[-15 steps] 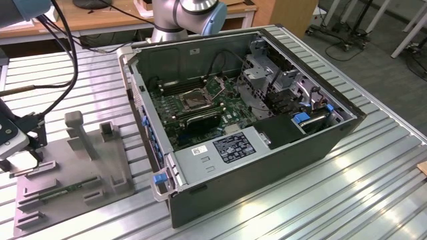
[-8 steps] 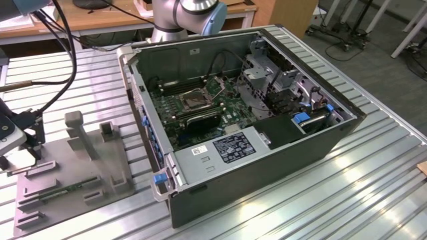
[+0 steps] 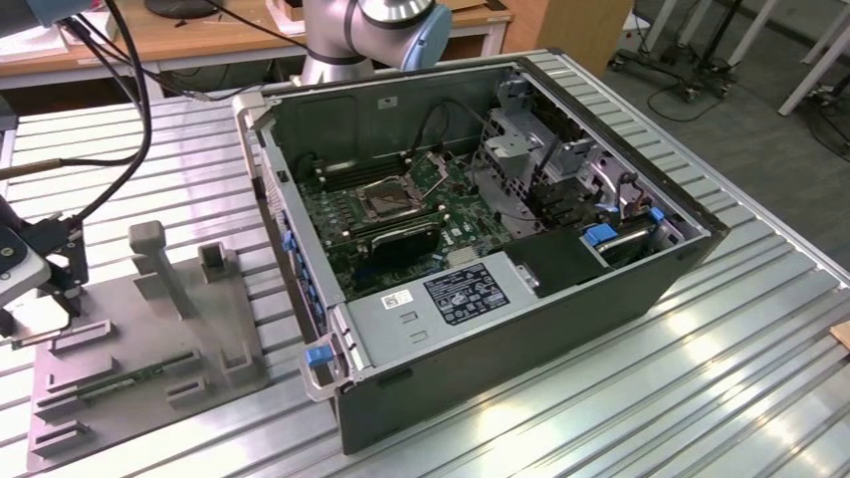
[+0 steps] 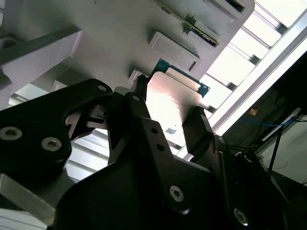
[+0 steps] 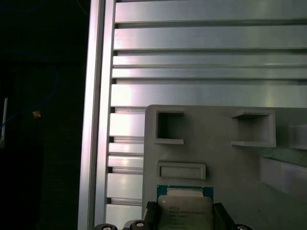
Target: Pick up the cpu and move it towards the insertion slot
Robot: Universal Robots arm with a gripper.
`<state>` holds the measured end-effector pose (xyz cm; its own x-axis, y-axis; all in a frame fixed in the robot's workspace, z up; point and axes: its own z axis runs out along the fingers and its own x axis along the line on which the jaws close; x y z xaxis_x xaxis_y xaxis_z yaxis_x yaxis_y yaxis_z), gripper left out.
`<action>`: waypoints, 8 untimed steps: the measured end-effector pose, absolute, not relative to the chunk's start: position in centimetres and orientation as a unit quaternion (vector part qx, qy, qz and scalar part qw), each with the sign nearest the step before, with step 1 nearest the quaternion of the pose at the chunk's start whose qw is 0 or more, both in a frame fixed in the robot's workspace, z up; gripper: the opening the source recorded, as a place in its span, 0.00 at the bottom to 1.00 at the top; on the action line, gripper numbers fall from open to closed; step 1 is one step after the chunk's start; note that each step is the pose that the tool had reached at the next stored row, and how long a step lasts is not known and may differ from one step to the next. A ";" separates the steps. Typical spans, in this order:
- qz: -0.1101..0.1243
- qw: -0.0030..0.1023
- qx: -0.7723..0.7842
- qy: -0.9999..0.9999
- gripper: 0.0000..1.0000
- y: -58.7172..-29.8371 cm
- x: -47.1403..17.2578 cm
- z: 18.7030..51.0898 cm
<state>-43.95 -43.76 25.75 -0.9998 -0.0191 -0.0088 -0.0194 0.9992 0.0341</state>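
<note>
Over the grey tray (image 3: 126, 339), at the exterior view's far left, the claw (image 4: 168, 110) grips the chip (image 5: 184, 207), its 2 fingers pressed to opposite edges. The socket (image 3: 389, 202) lies toward 3 o'clock, well apart, inside the open case (image 3: 558, 329).

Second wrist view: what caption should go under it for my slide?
The claw grips the cpu by two opposite edges, over the grey tray.

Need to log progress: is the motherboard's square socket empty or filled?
Empty: the silver-framed square socket shows a dark centre; the silvery-topped square chip sits between the black fingers.
</note>
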 end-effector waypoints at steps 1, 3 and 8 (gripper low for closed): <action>0.017 0.004 -0.010 1.000 0.54 -43.8 -44.0 25.7; 0.017 0.004 -0.010 1.000 0.54 -43.8 -44.0 25.8; 0.017 0.004 -0.010 1.000 0.54 -43.8 -44.0 26.1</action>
<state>-43.95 -43.76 26.06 -0.9998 -0.0191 -0.0087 -0.0194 0.9992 0.0340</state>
